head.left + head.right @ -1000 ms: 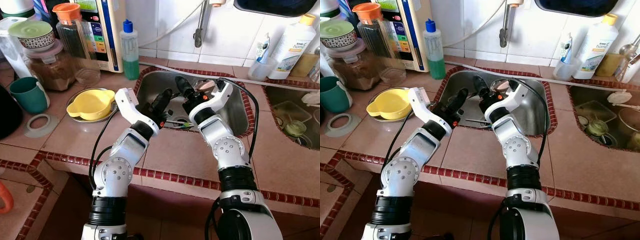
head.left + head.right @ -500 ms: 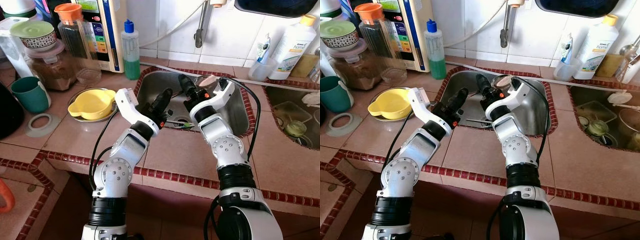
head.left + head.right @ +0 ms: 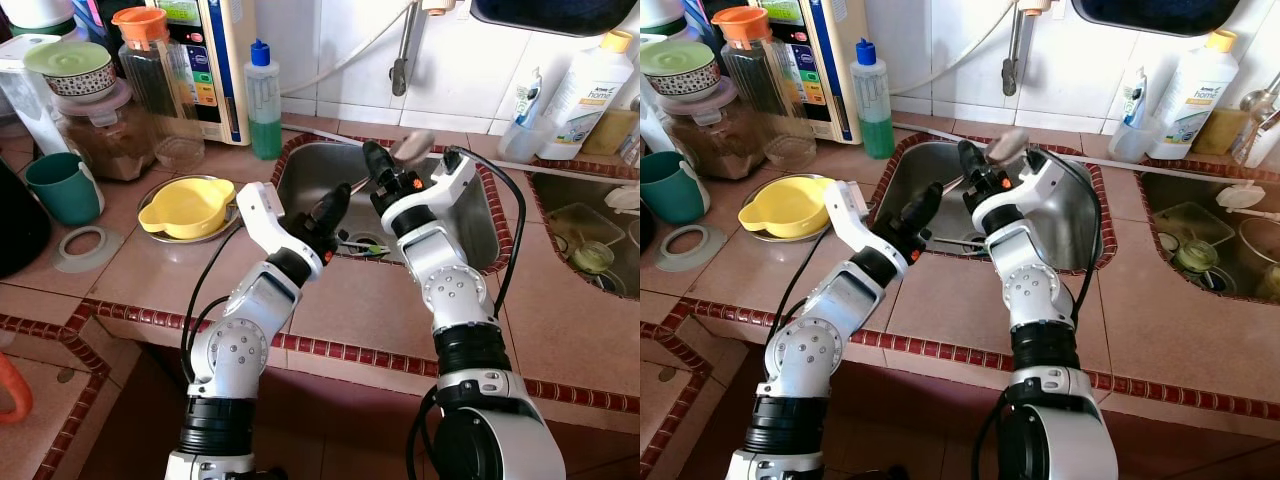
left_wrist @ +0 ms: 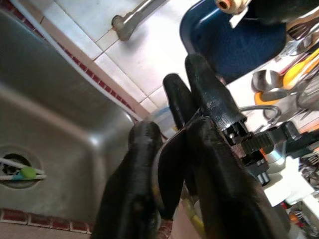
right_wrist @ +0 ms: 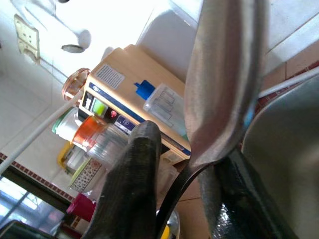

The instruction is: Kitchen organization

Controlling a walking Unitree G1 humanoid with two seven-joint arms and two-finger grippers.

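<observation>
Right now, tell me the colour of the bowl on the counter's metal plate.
Yellow bowl; it shows best in the left eye view.

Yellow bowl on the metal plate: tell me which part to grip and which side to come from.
Grip the yellow bowl by its rim, probably at the lip pointing toward the green cup. It sits upright and open in the metal plate, so a finger can go inside and one outside. Come from above with the left gripper, the nearer one; jars crowd the back.

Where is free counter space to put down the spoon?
Bare tiles lie between the left sink and the right sink, and in front of the yellow bowl. The back-left corner is crowded by jars and the green cup.
</observation>
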